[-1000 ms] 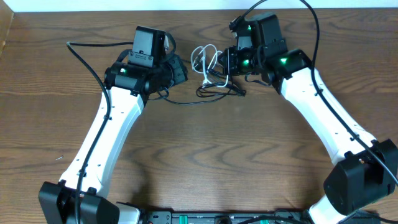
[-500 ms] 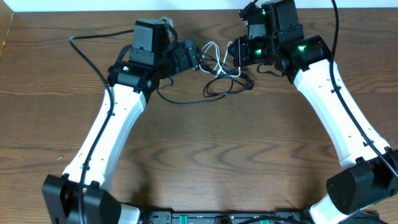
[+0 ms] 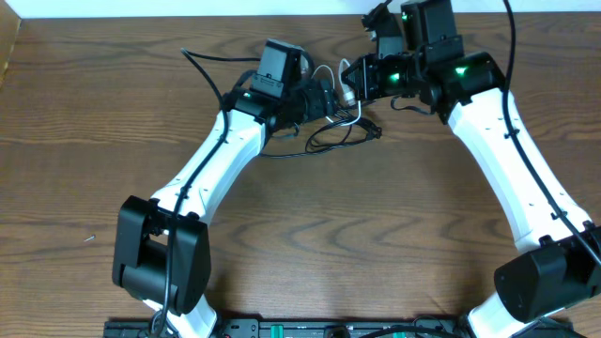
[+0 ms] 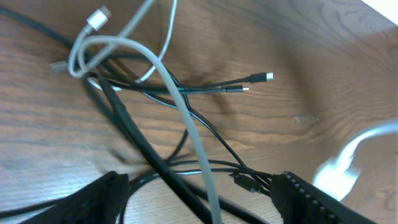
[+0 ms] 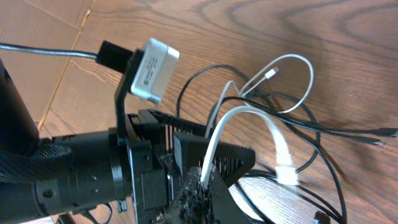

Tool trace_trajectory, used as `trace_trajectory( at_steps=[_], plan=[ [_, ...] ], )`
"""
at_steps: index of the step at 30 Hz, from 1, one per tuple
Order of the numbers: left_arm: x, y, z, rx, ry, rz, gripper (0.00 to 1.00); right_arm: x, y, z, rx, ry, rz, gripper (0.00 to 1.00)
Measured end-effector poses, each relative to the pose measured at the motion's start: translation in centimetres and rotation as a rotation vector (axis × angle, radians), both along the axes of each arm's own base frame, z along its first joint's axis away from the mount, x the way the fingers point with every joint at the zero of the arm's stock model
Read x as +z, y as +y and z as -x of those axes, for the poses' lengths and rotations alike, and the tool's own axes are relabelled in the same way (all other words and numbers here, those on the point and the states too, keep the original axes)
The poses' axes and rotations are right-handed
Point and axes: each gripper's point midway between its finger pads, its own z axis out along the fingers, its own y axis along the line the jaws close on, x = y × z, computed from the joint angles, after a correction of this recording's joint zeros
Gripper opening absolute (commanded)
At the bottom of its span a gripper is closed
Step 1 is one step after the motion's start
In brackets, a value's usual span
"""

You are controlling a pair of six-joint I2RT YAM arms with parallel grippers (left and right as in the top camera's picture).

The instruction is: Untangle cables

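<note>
The white cable (image 3: 349, 116) and the black cable (image 3: 282, 153) lie tangled on the wooden table between my two grippers. My right gripper (image 5: 202, 190) is shut on the white cable (image 5: 214, 140), which rises from the jaws and loops over the black cable (image 5: 348, 132). My left gripper (image 4: 205, 202) is open, over the tangle. Its jaws stand wide apart, with the white cable (image 4: 186, 118) and strands of the black cable (image 4: 217, 88) running between them. In the overhead view the left gripper (image 3: 324, 97) is close beside the right gripper (image 3: 354, 82).
The left arm's wrist camera (image 5: 152, 71) and gripper body fill the left of the right wrist view, very close to my right gripper. The table's far edge (image 3: 310, 19) runs just behind both grippers. Thicker black arm cords (image 3: 202, 64) trail behind the left arm.
My left arm has swung right and forward over the tangle, up against the right gripper. The right gripper rose a little with the white cable and is still moving.
</note>
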Motion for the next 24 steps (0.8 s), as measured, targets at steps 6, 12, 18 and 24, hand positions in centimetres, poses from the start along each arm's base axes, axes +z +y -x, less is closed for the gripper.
trace_trajectory(
  at_steps=[6, 12, 18, 24],
  plan=[
    [-1.3, 0.2, 0.6, 0.006, 0.048, -0.023, 0.75, 3.0, -2.0, -1.5, -0.027, -0.051, -0.054, 0.01],
    [-2.1, 0.9, 1.0, 0.02, 0.078, -0.059, 0.75, 12.1, -5.6, -3.5, -0.052, -0.245, -0.161, 0.01],
    [-2.3, 1.1, 1.0, 0.028, 0.08, -0.07, 0.75, 20.6, -9.2, -3.1, -0.06, -0.434, -0.232, 0.01],
    [-2.4, 1.4, 0.9, 0.037, 0.077, -0.083, 0.75, 26.4, -12.1, -1.8, -0.082, -0.567, -0.271, 0.01]
  ],
)
